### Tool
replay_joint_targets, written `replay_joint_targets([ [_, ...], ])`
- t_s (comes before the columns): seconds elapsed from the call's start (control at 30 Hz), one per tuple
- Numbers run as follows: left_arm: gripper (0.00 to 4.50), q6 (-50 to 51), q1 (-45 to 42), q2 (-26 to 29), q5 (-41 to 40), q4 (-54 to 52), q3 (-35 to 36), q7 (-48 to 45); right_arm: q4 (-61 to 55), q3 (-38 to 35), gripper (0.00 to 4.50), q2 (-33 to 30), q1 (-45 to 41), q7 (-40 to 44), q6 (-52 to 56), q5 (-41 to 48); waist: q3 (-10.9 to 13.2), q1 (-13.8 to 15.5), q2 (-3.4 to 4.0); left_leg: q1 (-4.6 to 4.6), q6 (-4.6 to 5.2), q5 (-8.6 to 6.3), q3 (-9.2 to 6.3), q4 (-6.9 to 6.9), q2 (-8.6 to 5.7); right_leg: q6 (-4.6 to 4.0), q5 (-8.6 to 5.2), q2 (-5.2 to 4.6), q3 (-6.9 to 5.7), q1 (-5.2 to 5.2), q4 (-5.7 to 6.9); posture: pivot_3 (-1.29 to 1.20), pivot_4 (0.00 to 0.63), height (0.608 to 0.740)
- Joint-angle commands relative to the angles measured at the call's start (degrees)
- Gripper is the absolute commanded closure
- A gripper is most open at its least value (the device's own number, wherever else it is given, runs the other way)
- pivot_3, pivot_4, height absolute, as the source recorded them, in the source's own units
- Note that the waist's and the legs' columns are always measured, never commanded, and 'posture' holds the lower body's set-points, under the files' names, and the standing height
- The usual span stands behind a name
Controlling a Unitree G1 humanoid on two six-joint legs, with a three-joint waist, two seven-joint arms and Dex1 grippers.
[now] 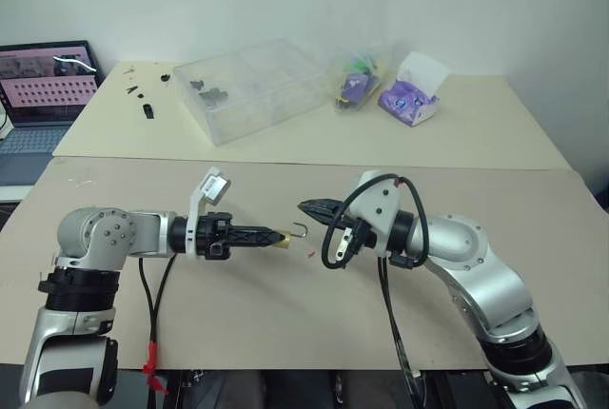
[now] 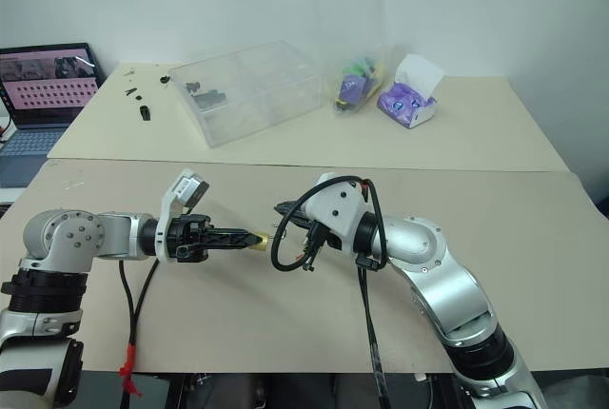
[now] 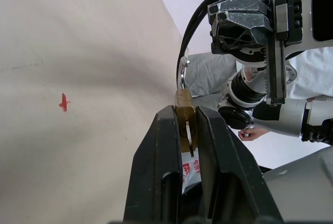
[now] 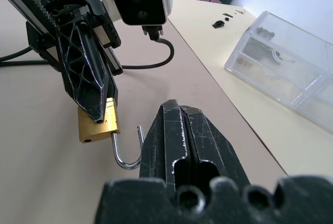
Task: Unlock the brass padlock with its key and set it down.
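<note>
A: Where's the brass padlock (image 4: 98,128)?
B: Pinched between the left gripper's (image 1: 278,237) fingers, above the counter (image 1: 285,314), shackle swung open.
A: The right gripper (image 4: 179,125)?
B: Fingers pressed together, just beside the shackle; a red speck (image 3: 63,102) lies below.

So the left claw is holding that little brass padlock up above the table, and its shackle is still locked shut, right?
Not quite. The left claw does hold the brass padlock up above the table, but the shackle is open: in the right wrist view one leg hangs free of the body like a hook. The right claw is shut, close beside it.
</note>
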Motion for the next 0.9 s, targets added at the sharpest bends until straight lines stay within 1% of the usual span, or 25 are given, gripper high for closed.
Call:
replay_joint_targets([
  [0.03,4.49,-0.32,-0.43,0.38,-0.07,-0.75,0.23,-1.03,-1.59,-1.02,4.46,-0.43,-0.26,-0.59,-0.46,0.04,0.0,0.0,0.0,0.0,0.0,0.0,0.0,0.0,0.0,0.0,0.0,0.0,0.0,0.0,0.0,0.0,0.15,0.74],
  [0.13,4.49,-0.73,-0.03,0.92,0.41,-1.36,-0.01,-1.54,-1.17,-1.12,4.46,-1.22,0.33,-0.29,-1.04,-0.38,0.0,-0.01,0.0,0.0,0.0,0.0,0.0,0.0,0.0,0.0,0.0,0.0,0.0,0.0,0.0,0.0,0.15,0.74],
  [0.3,4.49,-3.42,1.2,3.12,2.05,-2.56,0.58,-2.87,-0.6,-2.34,4.46,-4.26,2.43,0.95,-2.9,-0.89,0.0,0.0,0.0,0.0,0.0,0.0,0.01,0.0,0.0,-0.01,-0.01,0.0,0.0,0.0,0.0,0.0,0.15,0.74],
  [0.53,4.49,-13.19,7.08,9.78,7.42,-10.65,-1.68,-8.55,-2.24,-4.24,4.46,-6.87,5.06,4.87,-2.44,3.7,0.0,-0.03,0.0,0.0,0.0,0.0,0.04,-0.01,0.02,-0.13,-0.08,-0.02,0.0,-0.02,-0.01,0.0,0.15,0.74],
  [0.67,4.49,-14.86,8.67,10.59,8.08,-12.02,-1.95,-9.36,-2.3,-3.36,4.46,-6.36,5.14,6.89,-1.77,6.5,0.0,0.13,0.0,0.0,0.0,0.0,0.06,0.0,0.04,-0.35,-0.21,-0.03,0.0,-0.02,-0.02,0.0,0.15,0.74],
  [0.8,4.49,-15.77,9.49,11.11,8.67,-12.62,-2.11,-9.87,-2.45,-2.4,4.46,-6.07,5.17,8.02,-1.27,8.5,0.0,0.17,0.0,0.0,0.0,0.0,0.06,0.0,0.04,-0.26,-0.22,-0.02,0.0,-0.02,-0.02,0.0,0.15,0.74],
  [0.9,4.49,-18.69,11.62,12.36,11.1,-13.87,-3.57,-11.25,-0.97,-0.13,4.46,-6.2,5.56,9.71,-2.51,8.34,0.0,0.17,0.0,0.0,0.0,0.0,0.07,0.0,0.04,-0.24,-0.21,-0.02,0.0,-0.02,-0.02,0.0,0.15,0.74],
])
